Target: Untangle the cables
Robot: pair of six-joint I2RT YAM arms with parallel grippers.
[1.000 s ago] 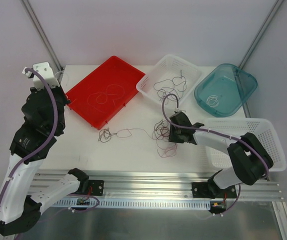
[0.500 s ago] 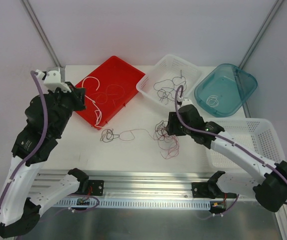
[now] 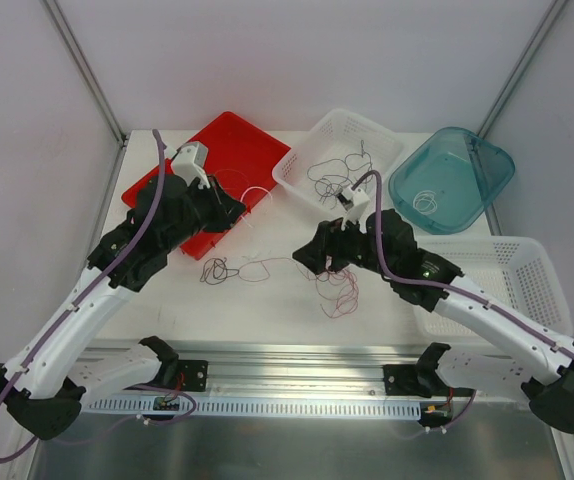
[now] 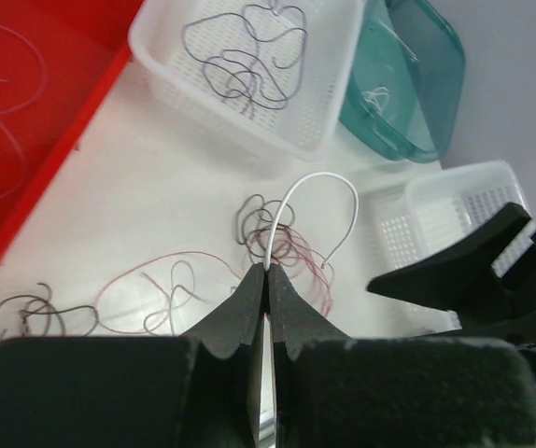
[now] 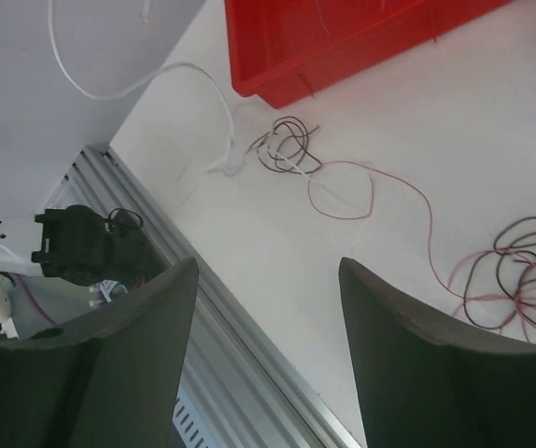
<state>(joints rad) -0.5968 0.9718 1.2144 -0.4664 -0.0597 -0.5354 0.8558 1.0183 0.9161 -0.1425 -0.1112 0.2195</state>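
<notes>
The front of the table (image 3: 267, 315) is bare, so a hand can pass there. At the back a red tray (image 3: 252, 140), a small white basket (image 3: 293, 186) and a blue-green tub (image 3: 495, 152) stand in a row. A big white basket (image 3: 542, 275) blocks the right side. Thin wires (image 3: 339, 290) lie in the middle. A white wire (image 4: 320, 175) loops up in the air beside the tray.

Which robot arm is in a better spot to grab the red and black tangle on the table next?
Probably the right. The right gripper is open, empty and high above the tangle. The left gripper is shut on a white wire, so it is busy.
</notes>
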